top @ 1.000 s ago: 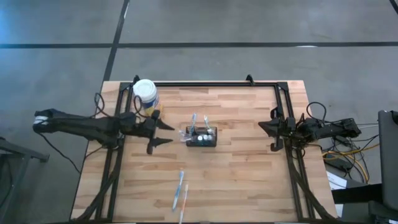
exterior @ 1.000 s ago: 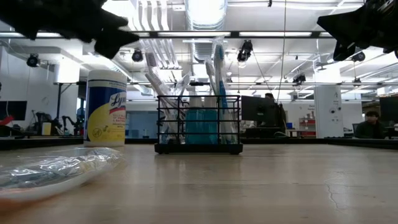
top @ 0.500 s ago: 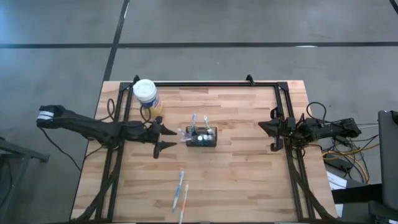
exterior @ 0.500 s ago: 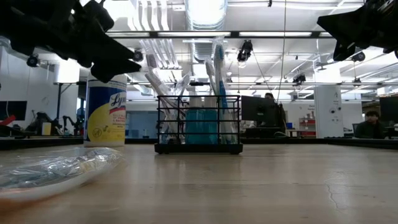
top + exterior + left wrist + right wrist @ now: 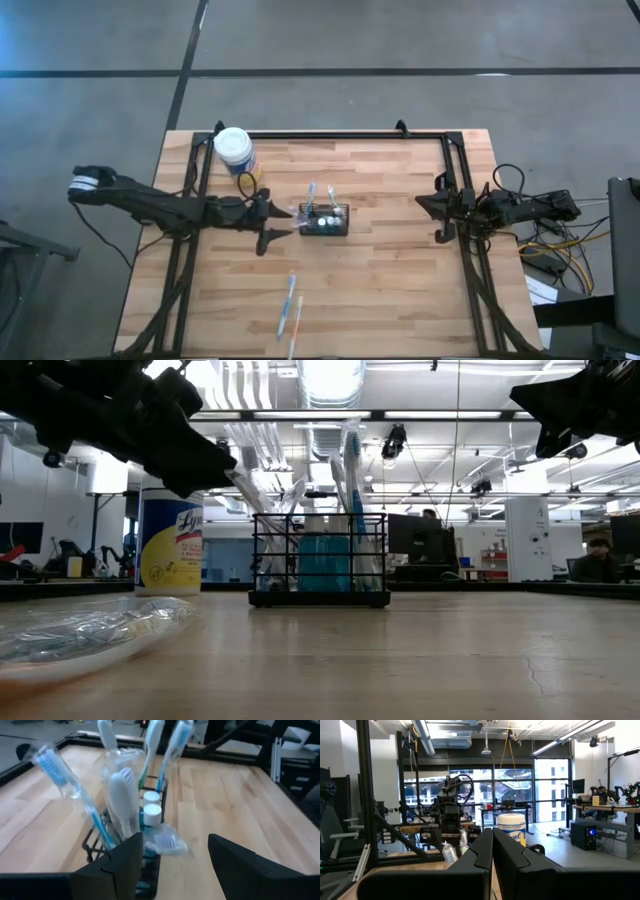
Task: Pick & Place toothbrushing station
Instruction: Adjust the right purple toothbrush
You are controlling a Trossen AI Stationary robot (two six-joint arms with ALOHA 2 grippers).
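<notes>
Toothbrushing station (image 5: 325, 219) stands upright at centre frame on the wooden surface (image 5: 400, 290), brushes sticking up. Left end effector (image 5: 277, 220) just left of it, fingers apart. Right end effector (image 5: 424, 203) parked at right edge, fingers together. Advice: straddle the mesh wall, stay below the brush handles, close squarely to avoid tipping.

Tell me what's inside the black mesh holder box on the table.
The mesh holder box holds several upright toothbrushes, some in clear wrapping, plus two white-capped tubes. Their lower ends are hidden behind the mesh and the open left gripper.
</notes>
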